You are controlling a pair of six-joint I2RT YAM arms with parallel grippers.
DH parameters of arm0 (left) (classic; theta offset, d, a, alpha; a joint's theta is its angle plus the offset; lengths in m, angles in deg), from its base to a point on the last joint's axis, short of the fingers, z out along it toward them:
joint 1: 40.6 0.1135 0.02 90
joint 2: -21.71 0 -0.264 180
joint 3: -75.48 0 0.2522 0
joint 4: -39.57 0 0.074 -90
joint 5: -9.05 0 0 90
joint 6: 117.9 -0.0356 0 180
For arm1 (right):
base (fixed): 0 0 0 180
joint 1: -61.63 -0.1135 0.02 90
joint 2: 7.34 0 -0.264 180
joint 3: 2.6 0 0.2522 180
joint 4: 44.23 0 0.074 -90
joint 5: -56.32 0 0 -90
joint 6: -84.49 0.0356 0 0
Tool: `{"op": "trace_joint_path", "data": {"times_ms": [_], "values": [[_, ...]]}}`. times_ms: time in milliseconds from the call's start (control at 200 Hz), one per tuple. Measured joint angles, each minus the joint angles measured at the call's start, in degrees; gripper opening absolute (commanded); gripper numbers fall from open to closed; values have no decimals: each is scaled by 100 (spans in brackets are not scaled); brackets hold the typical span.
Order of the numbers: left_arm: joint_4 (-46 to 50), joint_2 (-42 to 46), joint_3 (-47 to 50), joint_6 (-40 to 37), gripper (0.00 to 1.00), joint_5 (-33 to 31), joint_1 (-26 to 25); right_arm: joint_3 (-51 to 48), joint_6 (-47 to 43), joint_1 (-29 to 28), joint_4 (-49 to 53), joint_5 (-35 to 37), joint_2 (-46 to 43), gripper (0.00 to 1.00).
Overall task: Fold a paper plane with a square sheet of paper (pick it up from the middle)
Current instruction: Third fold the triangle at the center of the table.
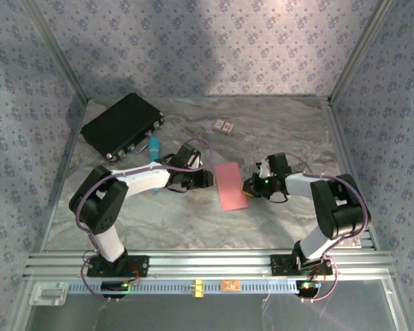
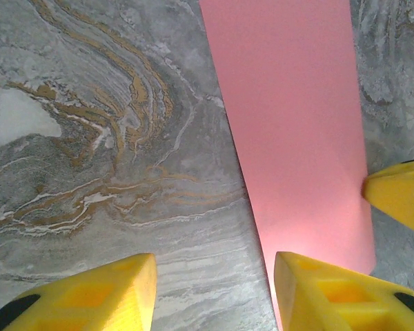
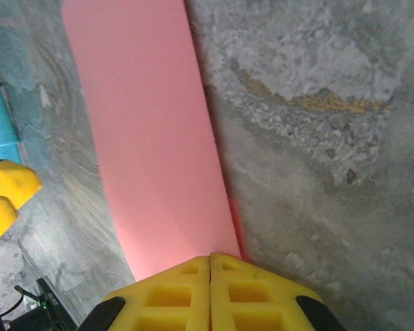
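The paper (image 1: 231,186), a narrow pink strip, lies flat mid-desk (image 1: 290,131) between the two grippers. The right gripper (image 3: 210,262) has its jaws closed together at one edge of the paper; I cannot tell if they pinch it. The left gripper (image 2: 214,276) has its jaws half apart, straddling the opposite edge.

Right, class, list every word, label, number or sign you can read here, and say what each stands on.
No text can be read.
On the orange tag on the front rail: marks too small to read.
On the small patterned card: print too blurred to read.
On the pink paper: nothing written.
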Motion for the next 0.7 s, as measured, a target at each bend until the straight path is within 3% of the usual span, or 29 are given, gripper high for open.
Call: {"op": "trace_joint_path", "data": {"times_ms": [310, 700], "values": [[-173, -247, -168, 125, 48, 461, 28, -262, 520, 7, -835, -205, 190, 8], [-533, -737, -299, 529, 39, 1040, 55, -378, 763, -7, -1029, -105, 125, 8]]}}
